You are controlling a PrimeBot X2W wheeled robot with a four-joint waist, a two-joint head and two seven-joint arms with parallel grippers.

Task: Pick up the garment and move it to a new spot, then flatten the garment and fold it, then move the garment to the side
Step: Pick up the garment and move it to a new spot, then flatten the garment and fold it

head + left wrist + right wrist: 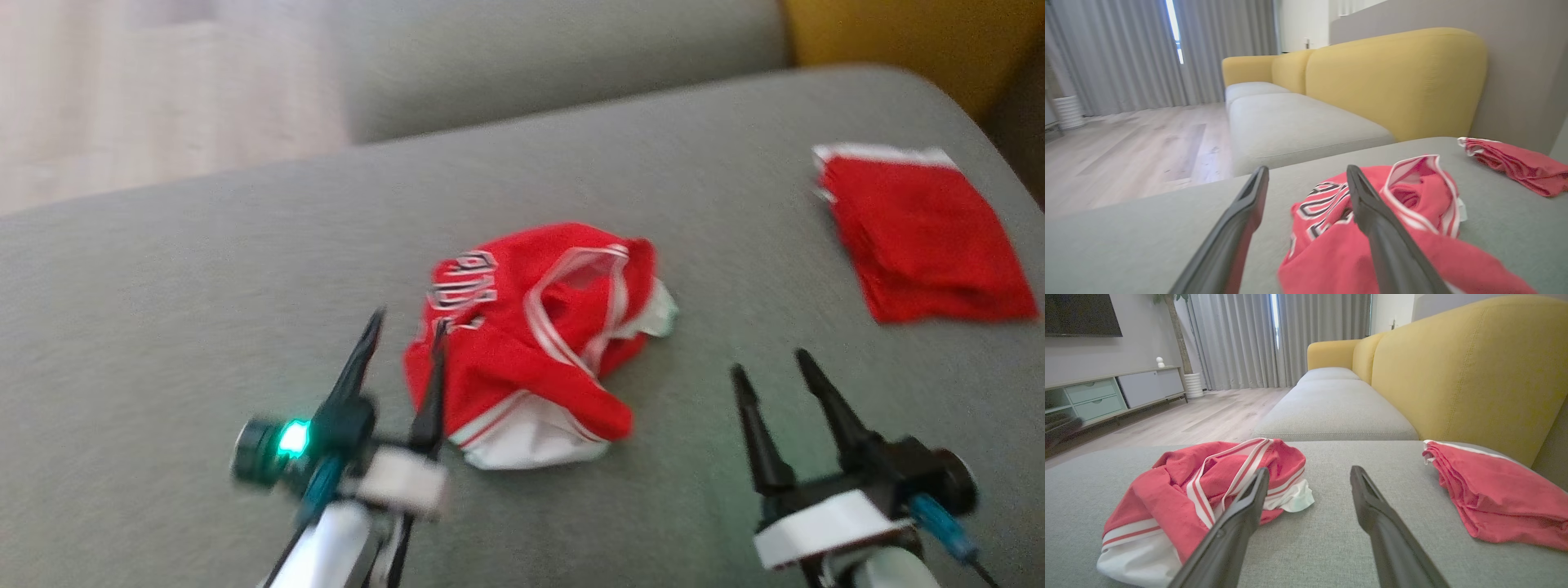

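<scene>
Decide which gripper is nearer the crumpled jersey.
Left. The left gripper sits at the edge of the crumpled jersey, one finger overlapping it; the right gripper stands apart on its other side.

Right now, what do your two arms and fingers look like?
The left gripper and right gripper each have two long, black, tapering fingers on a dark base, then a white block and a pale forearm. A blue fitting sticks out near each wrist. A green light glows on a round dark knob beside the left one.

Soft daylight through the curtains point(1237, 343) — head view motion-blurred, wrist views sharper.
</scene>
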